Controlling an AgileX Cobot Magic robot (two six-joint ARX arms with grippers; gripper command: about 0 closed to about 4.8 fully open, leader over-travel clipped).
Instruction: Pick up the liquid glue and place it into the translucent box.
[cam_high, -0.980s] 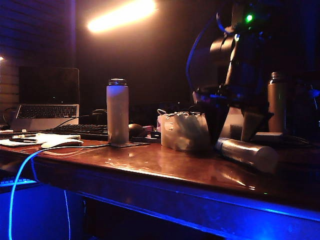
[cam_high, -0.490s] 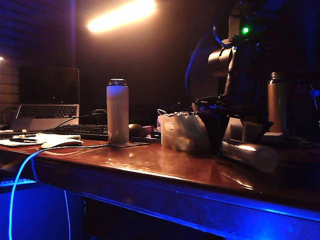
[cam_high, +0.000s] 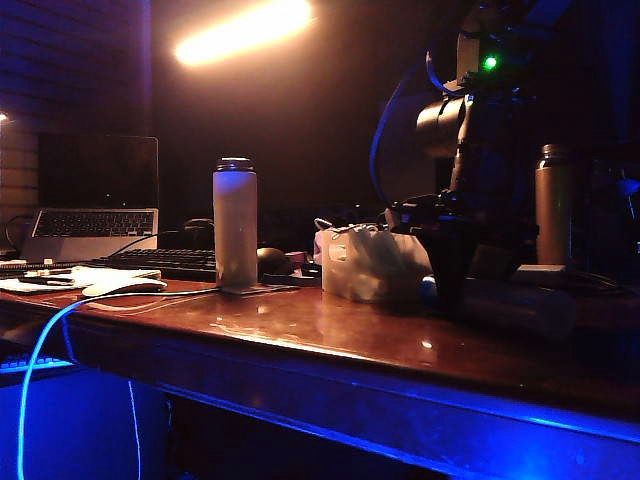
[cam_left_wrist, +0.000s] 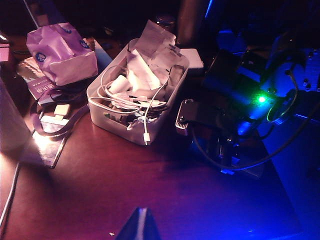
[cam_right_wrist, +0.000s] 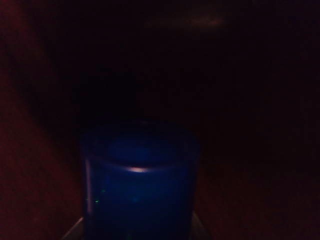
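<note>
Glue tube (cam_high: 500, 298) lying on the desk (cam_high: 330, 335) just beside translucent box (cam_high: 365, 262); right end effector (cam_high: 462, 290) low over it, grip unclear; left end effector (cam_left_wrist: 141, 227) apart, closed.

right gripper (cam_high: 462, 290) hides part of the liquid glue (cam_high: 520, 305); its fingers are lost in darkness.

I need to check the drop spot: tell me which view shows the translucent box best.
The left wrist view: it looks down into the translucent box, with white cables and paper scraps inside. The exterior view shows only its frosted side, next to the right gripper. The right wrist view shows none of it.
</note>
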